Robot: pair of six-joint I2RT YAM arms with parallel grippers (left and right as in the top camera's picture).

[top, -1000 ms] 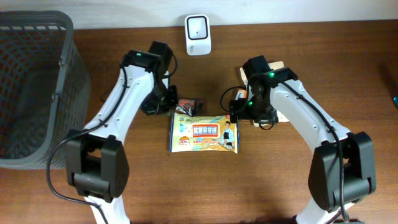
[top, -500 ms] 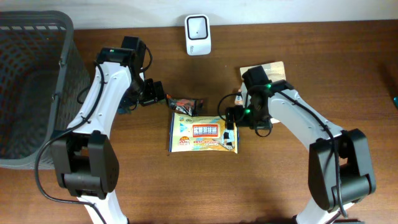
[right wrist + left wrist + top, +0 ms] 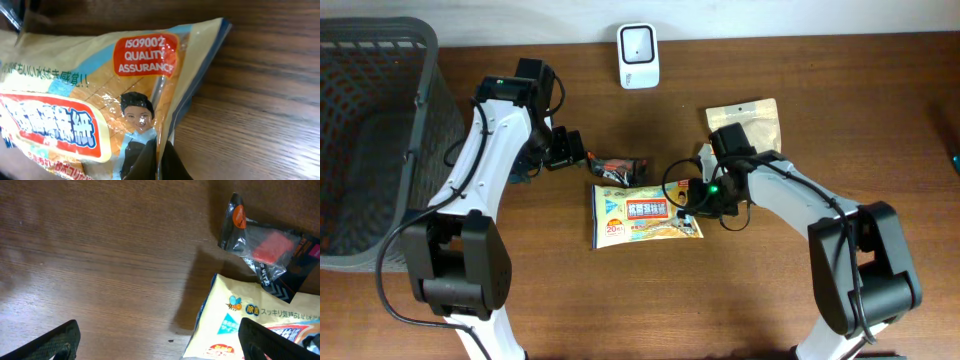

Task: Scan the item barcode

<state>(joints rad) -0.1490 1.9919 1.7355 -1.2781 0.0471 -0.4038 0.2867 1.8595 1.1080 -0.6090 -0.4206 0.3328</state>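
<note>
A dark mesh basket (image 3: pixel 370 140) is standing at the far left of the wooden worktop (image 3: pixel 620 300). Just right of it, the left arm is reaching in over the wood, its left gripper (image 3: pixel 582 156) hovering with jaws spread wide and holding nothing. In the left wrist view the two dark fingertips (image 3: pixel 55 342) are sitting far apart at the bottom corners, with bare worktop (image 3: pixel 100 255) between them.

Just beyond that gripper, a small dark packet (image 3: pixel 620 167) with a red patch is lying flat, its lower edge touching the top of the pack (image 3: pixel 645 212). At the back edge, the white scanner (image 3: pixel 638 56) is standing upright, well apart from both.

The pack, a yellow and blue wipes pack, is lying printed face up near the middle of the worktop, between the two arms. No barcode is showing on that face. The right gripper (image 3: pixel 692 198) is clamping narrowly on the pack's right edge. The right wrist view is showing its fingers (image 3: pixel 157 162) closed on the crimped film beside the printed figure.

Behind the right arm, a tan pouch (image 3: pixel 750 118) is lying flat.
</note>
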